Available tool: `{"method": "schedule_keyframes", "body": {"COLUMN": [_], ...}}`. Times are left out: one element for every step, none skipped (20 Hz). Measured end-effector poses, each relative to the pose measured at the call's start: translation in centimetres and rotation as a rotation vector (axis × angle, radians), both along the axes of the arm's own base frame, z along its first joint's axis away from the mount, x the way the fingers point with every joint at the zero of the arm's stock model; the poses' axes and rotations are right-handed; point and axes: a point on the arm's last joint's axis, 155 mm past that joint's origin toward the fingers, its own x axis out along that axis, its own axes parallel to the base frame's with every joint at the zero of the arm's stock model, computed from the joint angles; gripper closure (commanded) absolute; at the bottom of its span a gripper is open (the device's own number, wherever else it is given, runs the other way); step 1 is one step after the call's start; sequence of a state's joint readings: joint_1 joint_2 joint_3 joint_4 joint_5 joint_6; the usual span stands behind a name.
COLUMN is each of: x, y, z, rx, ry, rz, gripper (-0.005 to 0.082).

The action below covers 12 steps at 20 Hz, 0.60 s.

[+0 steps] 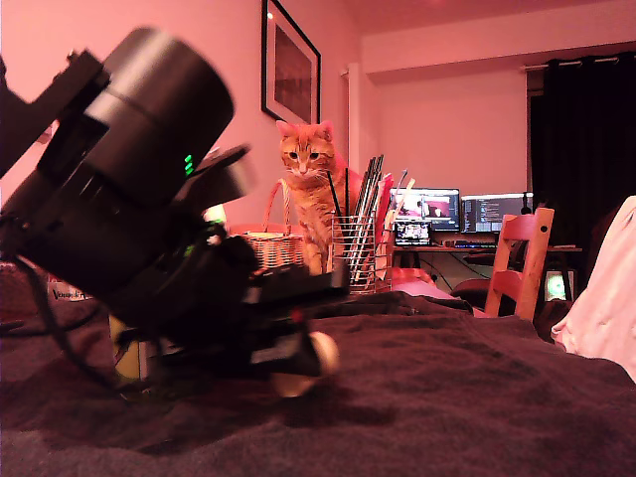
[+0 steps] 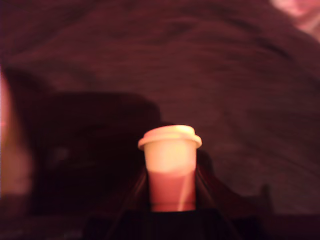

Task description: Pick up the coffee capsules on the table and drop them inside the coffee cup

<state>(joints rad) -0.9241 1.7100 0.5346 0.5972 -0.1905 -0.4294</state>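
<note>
My gripper is shut on the cream-white coffee capsule, holding it low over the dark brown cloth of the table. In the wrist view the capsule sits between the two dark fingers of my gripper, rimmed wide end away from the camera and narrow end back in the grip. I cannot tell whether it touches the cloth. Most of the yellow-green coffee cup is hidden behind the arm, at the exterior view's left of the capsule.
An orange cat stands at the table's far edge. A wire pen holder and a wicker basket are beside it. A wooden chair and pale fabric are at the exterior view's right.
</note>
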Motion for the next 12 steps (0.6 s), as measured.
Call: {"method": "schedule_keyframes", "body": {"x": [-0.5, -1.1, -1.7, -2.2, -2.7, -3.0, -3.4, -3.7, -4.0, -4.4, -4.7, -4.8], "y": [-0.6, -1.2, -1.9, -2.8, -3.6, -4.3, -4.8, -5.4, -5.8, -6.0, -6.1, -6.1], "z": [0.2, 0.4, 0.7, 1.5, 2.4, 3.7, 5.1, 6.7, 8.0, 9.1, 10.1, 10.9], "rx": [0.003, 0.008, -0.008, -0.038, -0.051, -0.081, -0.105, -0.146, -0.173, -0.192, -0.203, -0.209], "ry": [-0.011, -0.023, -0.024, -0.032, -0.064, -0.093, -0.125, -0.153, -0.176, -0.197, -0.222, -0.24], "rz": [-0.031, -0.069, -0.097, -0.128, -0.177, -0.212, -0.249, -0.278, -0.309, -0.336, -0.358, -0.368], "gripper": [0.0591, 0.0591, 0.0591, 0.0591, 0.0591, 0.0591, 0.0591, 0.0591, 0.0591, 0.0591, 0.0591, 0.0591]}}
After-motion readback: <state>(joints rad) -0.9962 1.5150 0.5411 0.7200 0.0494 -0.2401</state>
